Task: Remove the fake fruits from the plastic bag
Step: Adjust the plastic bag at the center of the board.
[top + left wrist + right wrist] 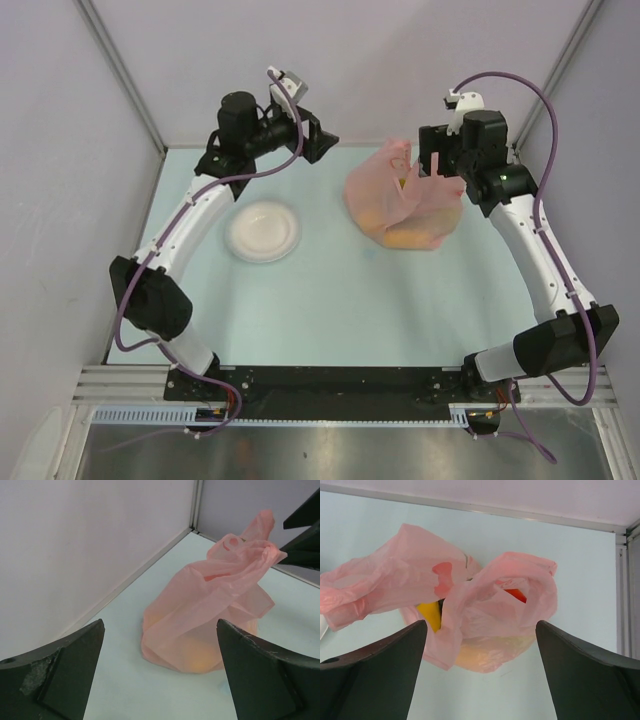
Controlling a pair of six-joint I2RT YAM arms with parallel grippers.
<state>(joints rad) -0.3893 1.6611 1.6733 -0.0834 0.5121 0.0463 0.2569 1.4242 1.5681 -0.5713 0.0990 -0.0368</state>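
The pink plastic bag (400, 200) sits right of centre, toward the back of the table, its loop handles standing up. It also shows in the left wrist view (200, 625) and the right wrist view (490, 615). Through its mouth I see a yellow fruit (429, 615) and a red piece (516, 595); an orange-yellow glow shows low in the bag (410, 238). The other fruits are hidden. My right gripper (440, 150) (481, 622) is open, just above and behind the bag, one handle close by a finger. My left gripper (325, 143) (160, 621) is open and empty, left of the bag and facing it.
A small white round plate (263, 230) lies left of centre, under the left arm. The back wall and its metal corner posts (197, 505) stand close behind both grippers and the bag. The right arm's dark fingers (302, 535) show beyond the bag.
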